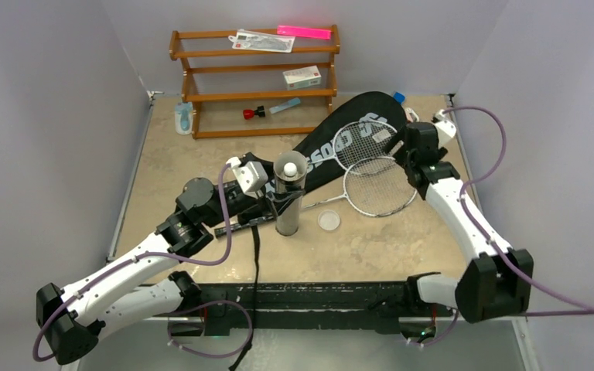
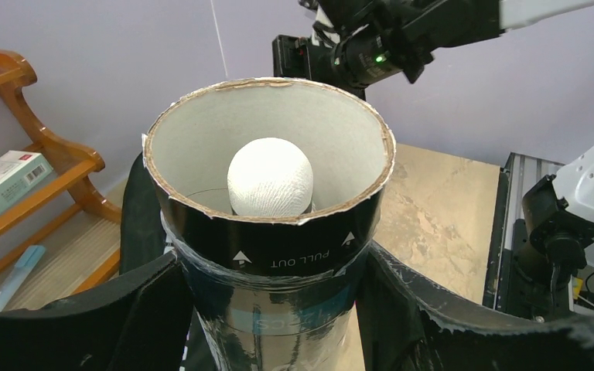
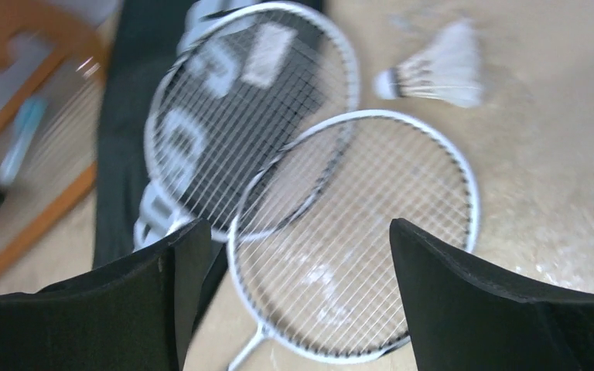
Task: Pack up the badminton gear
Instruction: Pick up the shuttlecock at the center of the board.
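The dark tube [image 1: 288, 202] stands upright mid-table, and my left gripper [image 1: 272, 204] is shut on its sides. In the left wrist view the tube [image 2: 278, 255] is open at the top, with a shuttlecock's white cork [image 2: 269, 178] inside. Two silver rackets [image 1: 379, 185] [image 1: 365, 141] lie with their heads overlapping, the far one on the black bag [image 1: 339, 139]. My right gripper [image 1: 414, 161] hovers over them. It is open and empty in its wrist view [image 3: 298, 232], above the near racket [image 3: 371, 201]. A loose feather shuttlecock [image 3: 437, 73] lies beyond.
A brown wooden rack [image 1: 251, 77] stands at the back with a white box [image 1: 302, 76] and a pink strip [image 1: 304, 32] on it. A small round clear lid [image 1: 329, 221] lies right of the tube. A black strap [image 1: 254, 255] runs toward the near edge.
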Tool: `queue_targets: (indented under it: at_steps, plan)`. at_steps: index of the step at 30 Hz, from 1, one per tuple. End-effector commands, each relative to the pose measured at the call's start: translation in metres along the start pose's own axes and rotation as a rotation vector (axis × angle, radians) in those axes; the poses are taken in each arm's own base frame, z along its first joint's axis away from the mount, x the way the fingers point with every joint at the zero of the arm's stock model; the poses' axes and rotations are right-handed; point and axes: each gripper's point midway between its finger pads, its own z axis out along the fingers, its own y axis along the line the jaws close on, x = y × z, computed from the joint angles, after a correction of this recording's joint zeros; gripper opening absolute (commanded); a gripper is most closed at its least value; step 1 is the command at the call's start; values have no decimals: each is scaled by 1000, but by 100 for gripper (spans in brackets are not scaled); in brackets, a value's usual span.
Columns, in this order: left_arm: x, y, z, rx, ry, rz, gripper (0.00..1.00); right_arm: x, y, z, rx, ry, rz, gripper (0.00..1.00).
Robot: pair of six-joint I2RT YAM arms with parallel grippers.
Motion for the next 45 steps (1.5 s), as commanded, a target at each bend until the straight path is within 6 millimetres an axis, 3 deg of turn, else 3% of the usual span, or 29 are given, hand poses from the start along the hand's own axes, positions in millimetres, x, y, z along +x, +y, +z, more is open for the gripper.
queue_targets:
  at_steps: [1,7,12,16,30,35,45]
  plan:
    - [6,8,0,-28,27,62,51,-21,-49,28,319,-121,344,91]
    - [3,9,1,-38,27,-1,52,-20,-82,67,587,-111,542,94]
    - [0,-2,5,16,9,-58,52,-14,-91,103,636,-115,619,88]
    - [-2,-6,9,40,7,-78,52,-3,-97,120,688,-92,663,87]
    - [-4,-9,9,55,12,-93,53,7,-117,152,806,-126,709,86]
    - [-7,-11,8,72,28,-91,53,11,-134,158,856,-114,733,83]
    - [-14,-13,2,75,28,-93,58,30,-133,172,855,-50,753,74]
